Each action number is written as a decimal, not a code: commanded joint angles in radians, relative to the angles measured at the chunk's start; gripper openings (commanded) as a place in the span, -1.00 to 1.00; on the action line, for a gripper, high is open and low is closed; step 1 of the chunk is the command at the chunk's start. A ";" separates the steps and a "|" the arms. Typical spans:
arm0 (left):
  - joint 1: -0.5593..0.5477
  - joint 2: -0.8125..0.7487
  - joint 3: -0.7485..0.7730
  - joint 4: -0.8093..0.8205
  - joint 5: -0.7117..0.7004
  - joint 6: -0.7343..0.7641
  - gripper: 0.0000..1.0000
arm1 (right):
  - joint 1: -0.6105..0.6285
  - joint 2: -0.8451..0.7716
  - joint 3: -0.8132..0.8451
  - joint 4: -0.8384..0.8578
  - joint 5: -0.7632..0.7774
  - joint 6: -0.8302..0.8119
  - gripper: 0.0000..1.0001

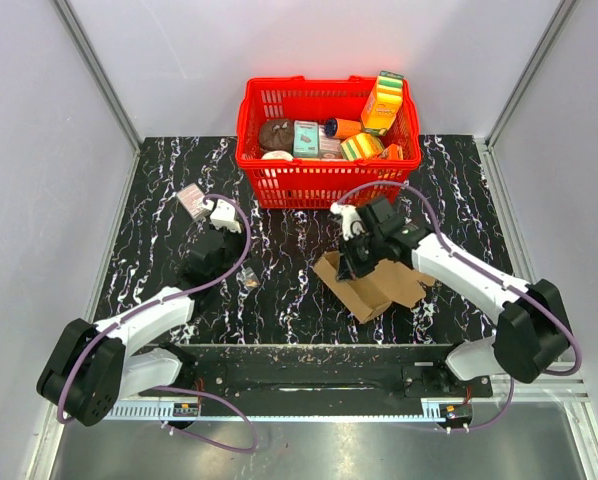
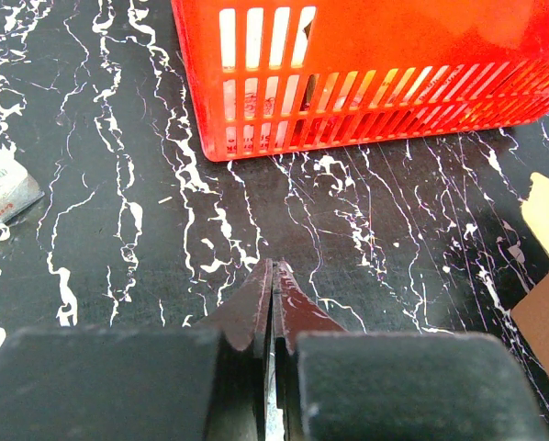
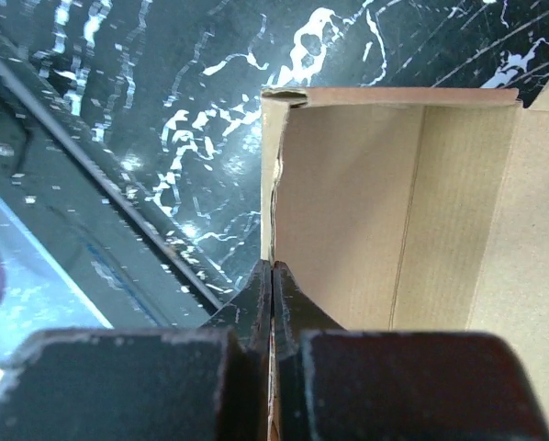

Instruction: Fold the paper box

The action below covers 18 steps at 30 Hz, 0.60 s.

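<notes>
Right gripper (image 1: 355, 254) is clamped down on the paper box (image 1: 379, 285), and the right wrist view shows it clearly: the right gripper (image 3: 272, 268) has both fingers pinched tight on the thin edge of 1 upright brown wall of the paper box (image 3: 375, 211). That panel stands up, as do other walls of the box, on the black marbled table (image 1: 289, 300). In the top view the box sits at about 4 o'clock from the table's centre, with the red basket (image 1: 319, 182) full of packages up at 12 o'clock.

Left gripper (image 1: 219, 214) is over at 9 o'clock, just beside a small pinkish-grey box (image 1: 191, 200). The left wrist view shows the left gripper (image 2: 273, 268) with its fingers pressed together on nothing, above bare marble.
</notes>
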State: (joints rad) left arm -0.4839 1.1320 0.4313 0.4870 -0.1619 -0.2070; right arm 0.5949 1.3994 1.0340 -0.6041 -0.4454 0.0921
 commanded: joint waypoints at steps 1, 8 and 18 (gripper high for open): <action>0.005 0.002 0.018 0.030 -0.010 0.006 -1.00 | 0.106 0.018 0.049 -0.011 0.232 -0.057 -1.00; 0.007 0.003 0.018 0.030 -0.014 0.008 -1.00 | 0.253 0.099 0.051 0.018 0.439 -0.130 -1.00; 0.007 0.014 0.024 0.028 -0.016 0.008 -1.00 | 0.384 0.128 -0.032 0.171 0.726 -0.108 -1.00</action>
State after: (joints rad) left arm -0.4839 1.1355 0.4313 0.4793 -0.1623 -0.2070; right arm 0.9466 1.5215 1.0294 -0.5388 0.1242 -0.0216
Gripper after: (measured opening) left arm 0.023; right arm 0.010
